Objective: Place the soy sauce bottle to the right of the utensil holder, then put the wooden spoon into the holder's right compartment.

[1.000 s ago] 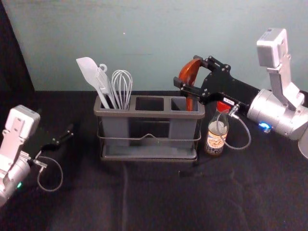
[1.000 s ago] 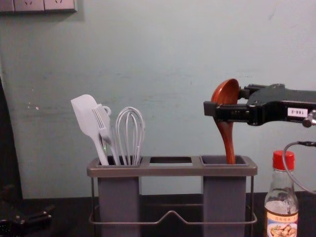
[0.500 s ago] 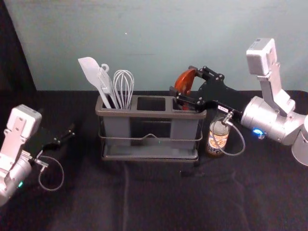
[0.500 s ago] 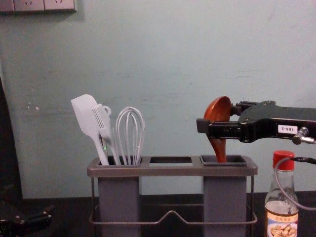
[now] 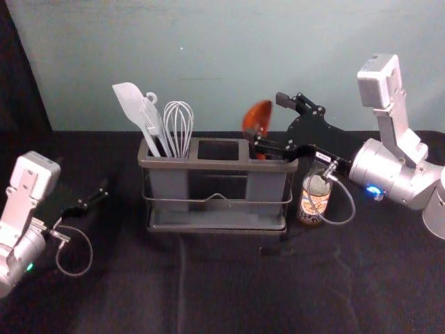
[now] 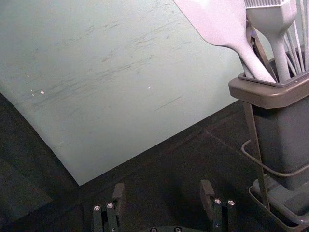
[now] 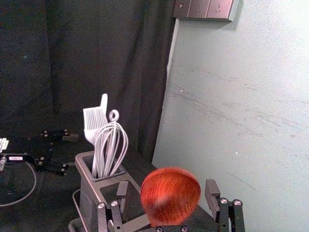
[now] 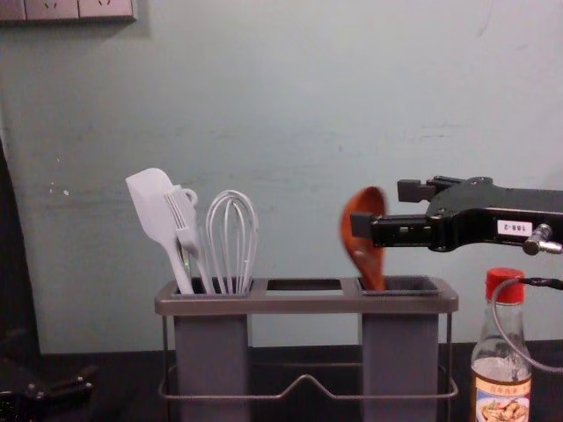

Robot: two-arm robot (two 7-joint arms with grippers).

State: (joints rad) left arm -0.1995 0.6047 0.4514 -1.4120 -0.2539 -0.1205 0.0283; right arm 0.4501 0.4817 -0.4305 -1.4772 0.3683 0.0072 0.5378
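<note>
My right gripper (image 8: 385, 207) has just spread its fingers wide and let go of the wooden spoon (image 8: 369, 264), which has tipped toward the holder's middle, its handle down in the right compartment (image 8: 420, 284). The soy sauce bottle (image 8: 501, 369) stands right of the utensil holder (image 8: 308, 303), so I judge only a clean retreat remains. My left gripper (image 6: 163, 189), open and empty, is parked left of the holder.
</note>
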